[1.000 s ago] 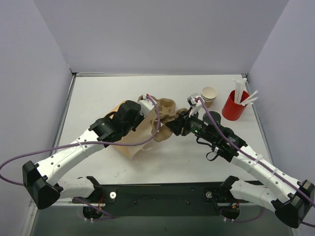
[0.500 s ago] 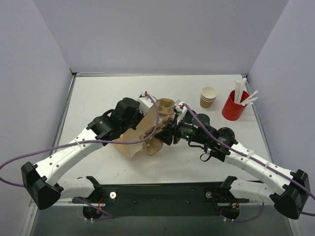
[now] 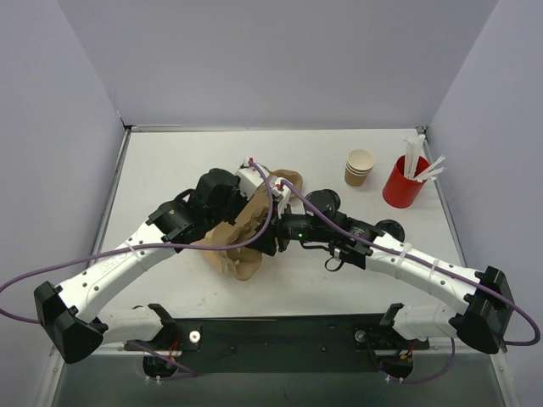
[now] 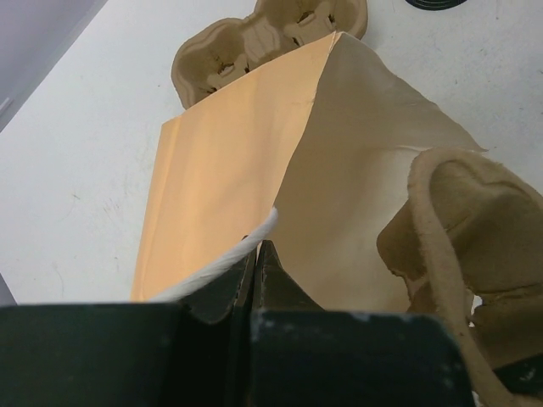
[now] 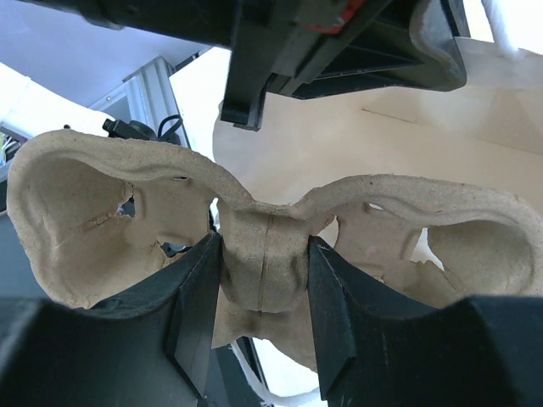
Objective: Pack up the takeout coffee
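- We angle both arms inward over the table.
- Left gripper (image 4: 256,250) pinches tight on the edge of the paper bag (image 4: 221,161).
- Right gripper (image 5: 261,288), half-spread, clamps the centre ridge of the pulp carrier (image 5: 76,212).

Overhead view is lit brightly and evenly from above; the light is diffuse and no glare is noted. Soft, short shadows are cast under the arms (image 3: 119,263) onto the table (image 3: 170,161). A lavender tint is seen on the walls (image 3: 280,59).

Left wrist view: the paper bag (image 4: 229,170) is lit warm orange on its outer panel and paler inside. The left gripper (image 4: 257,250) is rendered near-black and blurred along the bottom.

Right wrist view: the pulp carrier (image 5: 263,246) is held in focus, fibre texture resolved. The right gripper (image 5: 263,292) is underexposed, and little detail is kept in the dark mass along the top.
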